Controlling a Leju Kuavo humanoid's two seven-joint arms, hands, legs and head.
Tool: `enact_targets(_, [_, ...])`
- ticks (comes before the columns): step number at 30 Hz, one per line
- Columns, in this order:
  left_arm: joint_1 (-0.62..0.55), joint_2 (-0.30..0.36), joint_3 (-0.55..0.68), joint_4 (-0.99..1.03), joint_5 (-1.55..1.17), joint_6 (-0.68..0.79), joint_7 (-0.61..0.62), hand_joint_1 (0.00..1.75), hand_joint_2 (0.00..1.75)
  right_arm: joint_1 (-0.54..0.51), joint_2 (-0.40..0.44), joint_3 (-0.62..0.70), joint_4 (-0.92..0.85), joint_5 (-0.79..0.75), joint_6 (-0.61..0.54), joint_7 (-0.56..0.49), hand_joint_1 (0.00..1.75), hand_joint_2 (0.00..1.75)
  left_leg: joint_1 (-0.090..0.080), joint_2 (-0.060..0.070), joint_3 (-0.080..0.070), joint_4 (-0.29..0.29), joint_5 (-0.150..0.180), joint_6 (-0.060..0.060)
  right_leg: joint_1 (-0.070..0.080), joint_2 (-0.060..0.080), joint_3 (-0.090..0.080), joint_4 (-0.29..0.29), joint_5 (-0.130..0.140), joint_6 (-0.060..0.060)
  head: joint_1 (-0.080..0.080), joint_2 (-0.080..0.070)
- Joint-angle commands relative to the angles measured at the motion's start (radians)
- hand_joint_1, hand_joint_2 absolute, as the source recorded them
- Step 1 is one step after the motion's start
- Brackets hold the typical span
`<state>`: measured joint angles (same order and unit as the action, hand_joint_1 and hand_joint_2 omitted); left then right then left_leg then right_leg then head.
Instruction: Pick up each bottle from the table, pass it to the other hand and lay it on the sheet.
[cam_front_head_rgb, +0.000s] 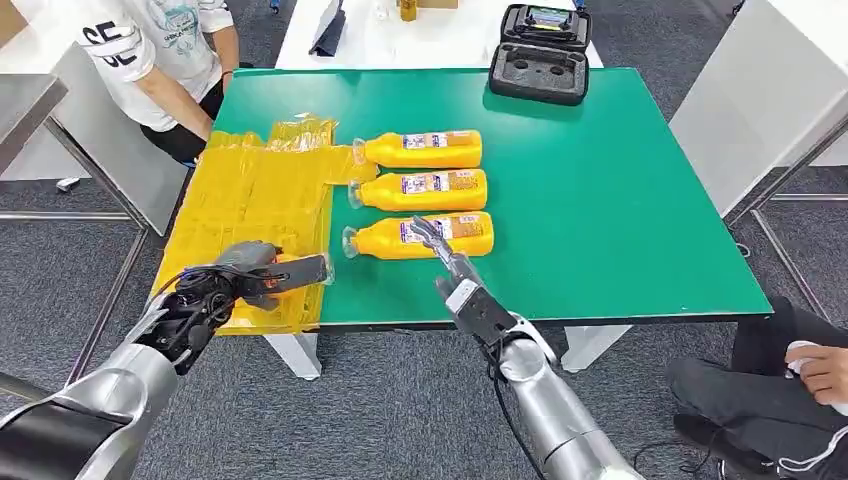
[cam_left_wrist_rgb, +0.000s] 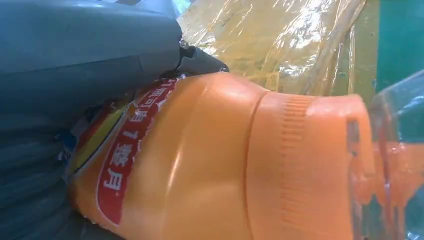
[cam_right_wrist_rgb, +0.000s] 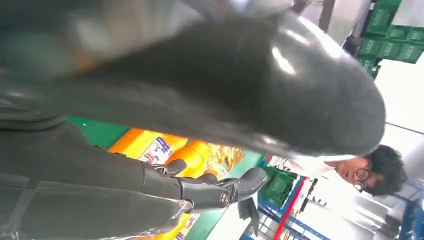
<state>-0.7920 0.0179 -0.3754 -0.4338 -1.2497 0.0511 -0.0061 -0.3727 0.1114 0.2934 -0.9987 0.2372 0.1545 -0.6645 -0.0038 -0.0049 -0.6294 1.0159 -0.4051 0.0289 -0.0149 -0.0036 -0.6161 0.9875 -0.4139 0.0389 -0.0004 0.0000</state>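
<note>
Three orange bottles lie side by side on the green table (cam_front_head_rgb: 620, 200): a far one (cam_front_head_rgb: 425, 149), a middle one (cam_front_head_rgb: 420, 190) and a near one (cam_front_head_rgb: 385, 239). My right hand (cam_front_head_rgb: 450, 265) reaches over the near bottle's label end with its fingers (cam_right_wrist_rgb: 215, 192) spread and nothing in them. Another orange bottle (cam_left_wrist_rgb: 225, 160) with a red label and a clear cap is gripped in my left hand (cam_front_head_rgb: 240, 272). That hand hovers over the near edge of the yellow sheet (cam_front_head_rgb: 250, 195), which lies on the table's left part.
A black open case (cam_front_head_rgb: 540, 55) sits at the table's far edge. A person in a white shirt (cam_front_head_rgb: 150, 50) stands at the far left corner. Another person (cam_front_head_rgb: 790, 380) sits low at the right. A white table (cam_front_head_rgb: 440, 35) stands behind.
</note>
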Motion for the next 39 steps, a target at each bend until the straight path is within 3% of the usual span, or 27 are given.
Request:
enact_targets(1, [-0.022,-0.018,0.027,0.068,-0.011,-0.003,0.005,0.07,1.75,-0.012,-0.005,0.010,0.033,0.028,-0.016,0.011,0.00,0.00,0.001,0.001,0.004,0.000,-0.001,-0.001,0.001,0.001,0.003,-0.001,-0.001,-0.001,0.000,0.000])
enact_targets(2, [-0.022,-0.021,0.027,0.068,-0.013,-0.003,0.007,0.00,1.75,-0.016,-0.004,0.008,0.035,0.028,-0.016,0.015,0.00,0.00,0.001,0.001,0.005,0.000,-0.002,-0.002,0.001,0.001,0.005,-0.001,-0.002,-0.002,0.000,0.000])
enact_targets(29, [-0.013,-0.022,0.049,0.068,-0.031,-0.015,0.030,0.00,1.75,-0.009,0.002,-0.008,0.034,0.034,-0.015,0.031,0.00,0.00,0.001,0.001,0.005,0.000,-0.002,-0.002,0.001,0.001,0.006,-0.001,-0.002,-0.001,0.000,0.000])
enact_targets(30, [-0.015,-0.020,0.049,0.070,-0.035,-0.020,0.033,0.00,0.00,-0.007,0.003,-0.010,0.033,0.033,-0.013,0.033,0.00,0.00,0.000,0.001,0.003,-0.001,-0.001,-0.001,0.000,0.001,0.003,-0.001,-0.001,-0.001,0.000,0.000])
enact_targets(39, [-0.047,-0.003,0.102,0.037,-0.007,-0.062,-0.035,0.00,0.00,0.032,0.003,-0.043,-0.001,0.038,-0.022,0.054,0.00,0.00,0.001,0.000,0.003,0.000,-0.002,-0.002,0.001,0.000,0.004,0.000,-0.001,-0.001,0.000,0.000])
